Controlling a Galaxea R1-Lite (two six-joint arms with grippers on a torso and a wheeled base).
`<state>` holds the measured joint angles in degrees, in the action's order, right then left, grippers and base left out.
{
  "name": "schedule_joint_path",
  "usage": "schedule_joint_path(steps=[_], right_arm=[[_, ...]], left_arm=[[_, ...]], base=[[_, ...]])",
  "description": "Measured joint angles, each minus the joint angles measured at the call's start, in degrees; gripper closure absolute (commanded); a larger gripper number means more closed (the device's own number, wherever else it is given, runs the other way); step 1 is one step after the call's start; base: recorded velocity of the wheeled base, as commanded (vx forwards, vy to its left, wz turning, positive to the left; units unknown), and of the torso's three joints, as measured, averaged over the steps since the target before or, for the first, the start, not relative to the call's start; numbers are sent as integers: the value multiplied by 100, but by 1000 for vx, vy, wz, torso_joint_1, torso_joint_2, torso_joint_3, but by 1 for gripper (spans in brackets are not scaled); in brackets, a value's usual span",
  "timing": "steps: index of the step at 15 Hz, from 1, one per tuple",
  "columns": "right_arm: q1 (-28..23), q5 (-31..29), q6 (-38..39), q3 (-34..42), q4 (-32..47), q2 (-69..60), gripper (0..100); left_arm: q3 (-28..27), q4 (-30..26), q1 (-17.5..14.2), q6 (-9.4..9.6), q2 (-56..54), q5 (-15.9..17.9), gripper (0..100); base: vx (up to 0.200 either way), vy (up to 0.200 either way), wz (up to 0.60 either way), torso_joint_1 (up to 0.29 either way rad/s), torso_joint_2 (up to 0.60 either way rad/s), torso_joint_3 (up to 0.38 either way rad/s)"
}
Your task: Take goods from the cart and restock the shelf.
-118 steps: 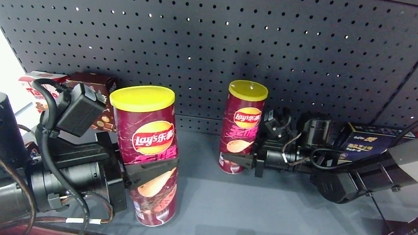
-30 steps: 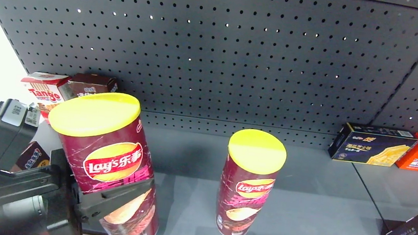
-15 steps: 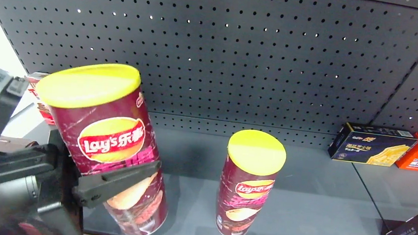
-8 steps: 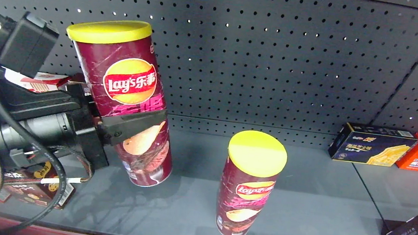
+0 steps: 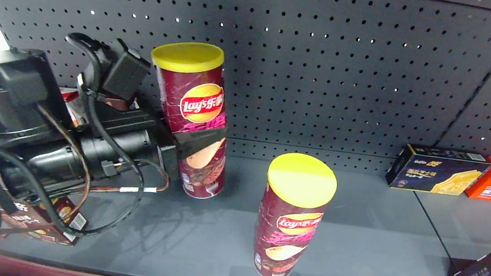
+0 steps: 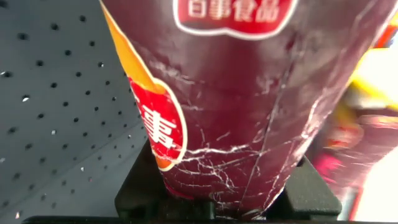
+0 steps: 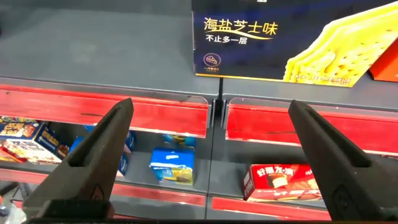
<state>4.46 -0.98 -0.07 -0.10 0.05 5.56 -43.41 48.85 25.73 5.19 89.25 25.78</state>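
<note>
The left arm lies across the left end of the shelf (image 5: 353, 238), its claw (image 5: 209, 135) clamped around the middle of a chip can (image 5: 191, 87) near the back edge. The right claw (image 7: 210, 106) hangs with its fingers spread wide.

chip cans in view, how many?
2. One can in the left end effector, by the pegboard; the other can stands free near the shelf front. Arm may hide more.

The left gripper (image 5: 202, 139) carries its chip can (image 5: 195, 101) from the near left edge of the shelf (image 5: 351, 256) back toward the pegboard (image 5: 323, 73), straightening it upright, far-left of the second can (image 5: 290, 232).
</note>
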Motion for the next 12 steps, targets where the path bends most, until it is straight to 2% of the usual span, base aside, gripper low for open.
schedule_joint_path(steps=[2,8,12], right_arm=[[-2,2,0,0,2,0,0],[0,0,0,0,2,4,0],[-2,0,0,0,2,6,0]], left_arm=[[-289,66,41,77,446,32,100],[-1585,-174,168,63,1546,38,100],[-2075,-445,213,66,1958,77,100]], base=[[0,0,0,0,0,0],[0,0,0,0,0,0],[0,0,0,0,0,0]])
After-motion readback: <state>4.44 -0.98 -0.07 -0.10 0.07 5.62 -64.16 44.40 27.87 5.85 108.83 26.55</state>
